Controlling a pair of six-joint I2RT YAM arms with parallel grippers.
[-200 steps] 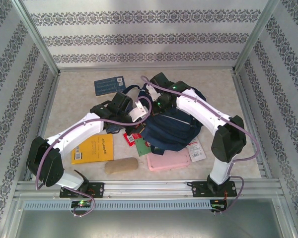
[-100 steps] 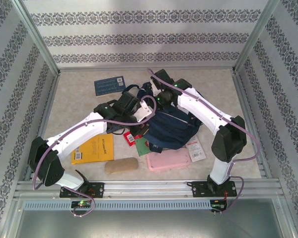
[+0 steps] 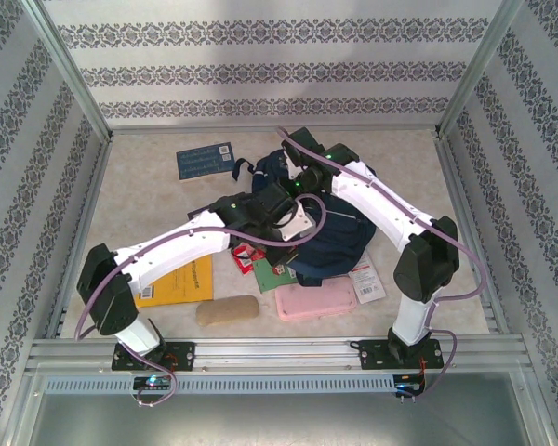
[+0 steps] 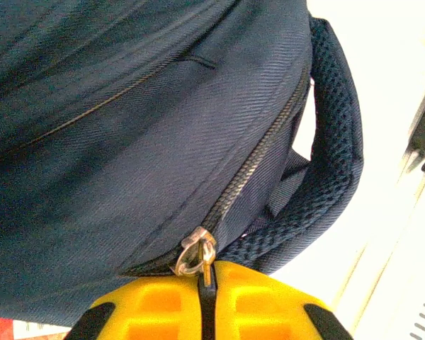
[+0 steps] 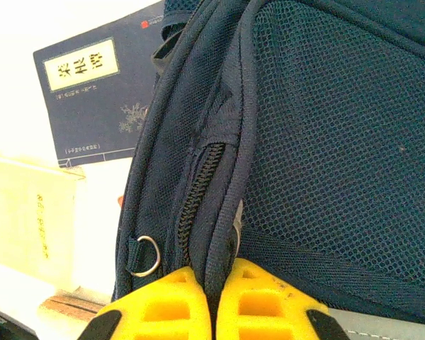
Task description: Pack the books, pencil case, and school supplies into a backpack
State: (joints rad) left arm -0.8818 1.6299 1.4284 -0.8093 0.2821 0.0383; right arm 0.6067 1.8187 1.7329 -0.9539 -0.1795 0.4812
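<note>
Plainly, the left gripper (image 4: 207, 278) was clenched on the zipper pull (image 4: 195, 252) of the backpack (image 3: 339, 243), which lay in the middle of the bench (image 3: 139, 200) between the two arms. From that pinch the zipper track (image 4: 258, 159) ran off toward one o'clock in the left wrist view (its long axis, and likely the line any pull would have to follow); it looked closed all the way ahead. Near the backpack's eleven o'clock edge, the right gripper (image 5: 212, 287) was clamped on a fold of fabric beside another stretch of zipper, seemingly bracing the bag. The left arm was the one placed to draw the zipper.
</note>
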